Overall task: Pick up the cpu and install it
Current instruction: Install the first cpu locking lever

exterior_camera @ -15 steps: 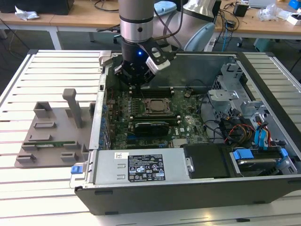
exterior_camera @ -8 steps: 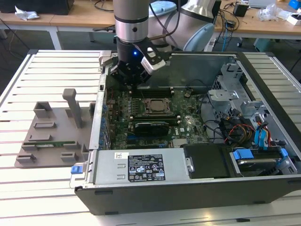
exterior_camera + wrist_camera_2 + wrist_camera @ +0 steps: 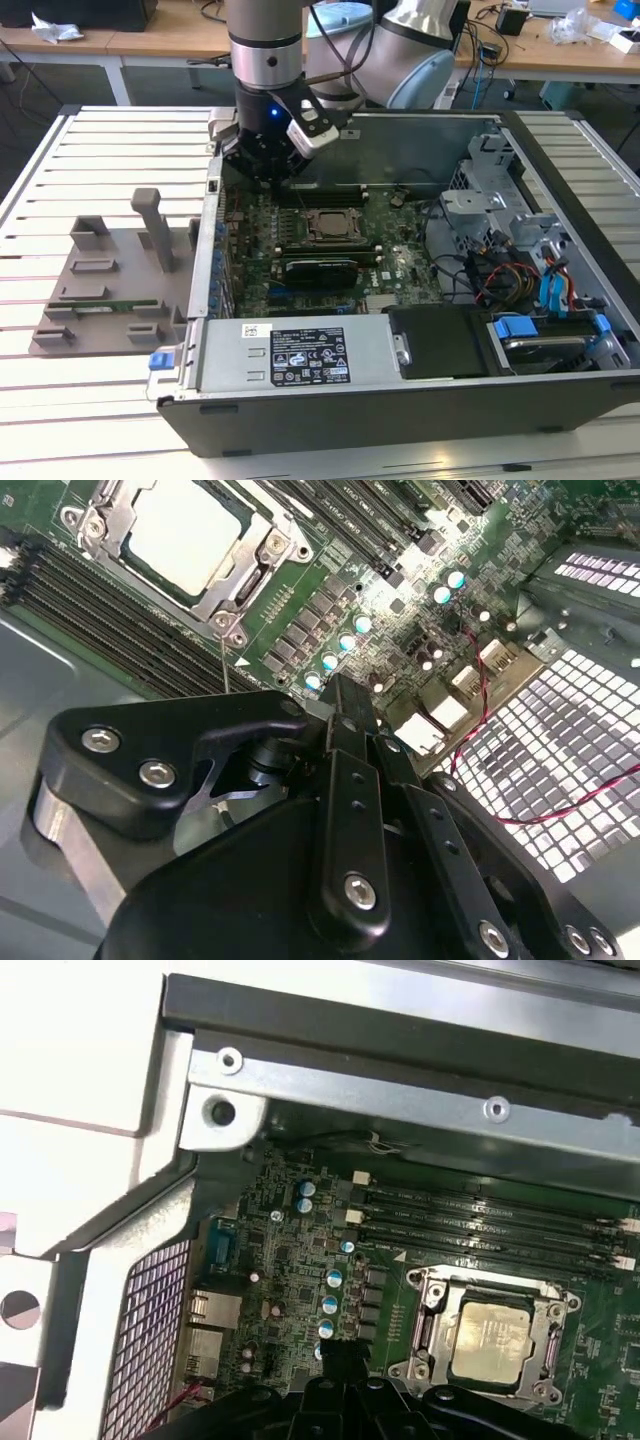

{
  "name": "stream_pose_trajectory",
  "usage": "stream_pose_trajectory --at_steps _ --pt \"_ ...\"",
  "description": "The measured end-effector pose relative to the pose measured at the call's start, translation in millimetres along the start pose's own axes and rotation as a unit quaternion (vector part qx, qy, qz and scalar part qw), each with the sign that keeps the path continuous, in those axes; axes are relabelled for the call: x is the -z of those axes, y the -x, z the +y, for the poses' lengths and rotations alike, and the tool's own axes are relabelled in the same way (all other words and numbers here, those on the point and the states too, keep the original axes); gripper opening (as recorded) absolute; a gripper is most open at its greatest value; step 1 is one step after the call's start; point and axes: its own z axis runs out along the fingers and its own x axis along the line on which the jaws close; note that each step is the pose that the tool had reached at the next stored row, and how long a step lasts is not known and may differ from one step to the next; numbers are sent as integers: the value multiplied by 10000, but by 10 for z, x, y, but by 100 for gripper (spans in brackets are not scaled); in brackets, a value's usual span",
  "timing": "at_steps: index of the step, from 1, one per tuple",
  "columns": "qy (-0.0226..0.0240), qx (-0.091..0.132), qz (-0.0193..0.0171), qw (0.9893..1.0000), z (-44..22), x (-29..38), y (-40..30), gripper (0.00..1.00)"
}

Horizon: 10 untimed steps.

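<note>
The cpu (image 3: 330, 226) lies flat in its socket frame (image 3: 422, 1335) near the middle of the motherboard (image 3: 395, 235), with the silvery top up. In both wrist views the metal frame goes around all four of its edges.

The gripper (image 3: 272, 180) hangs over the motherboard's corner at the far wall of the computer case (image 3: 420, 405), on the exterior view's left, and it is well apart from the cpu. Its fingers (image 3: 345, 780) are pressed together at the tips and have hold of nothing.

Between the tips and the socket frame stand a row of small capacitors (image 3: 330, 1305) and other low parts. The memory slots (image 3: 480, 1222) run along two opposite sides of the socket frame. The case is open at the top, so the space over the socket frame is free.

Beside the gripper the room is narrow. The perforated case wall (image 3: 570, 730) is near, and a red wire (image 3: 487, 690) hangs in front of it.

Outside the case, a grey fixture (image 3: 100, 290) rests on the slatted table (image 3: 110, 140), well apart from the gripper.
</note>
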Motion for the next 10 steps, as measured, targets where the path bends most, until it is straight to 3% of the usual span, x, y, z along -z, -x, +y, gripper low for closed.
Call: stream_pose_trajectory --at_steps 4,10 --pt "1 0 -1 10000 4 -1 -23 11" --pt "1 -77 1 10000 -9 -23 70 11"
